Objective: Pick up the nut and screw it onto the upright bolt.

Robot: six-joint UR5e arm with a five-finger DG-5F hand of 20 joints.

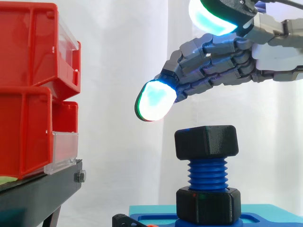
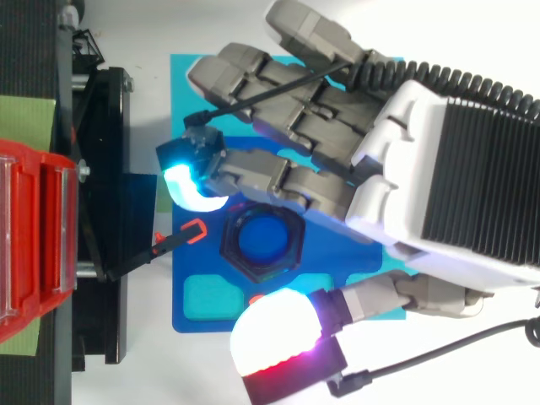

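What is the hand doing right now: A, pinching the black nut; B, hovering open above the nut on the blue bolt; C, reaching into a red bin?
B: the hand hangs open, clear of the nut seated atop the bolt.

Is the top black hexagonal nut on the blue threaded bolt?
On. The top black hexagonal nut caps the upright blue threaded bolt, blue showing through its hole.

Free gap above nut (image 1: 206, 142); red bins (image 1: 28, 94), black stand (image 1: 40, 189) close beside.
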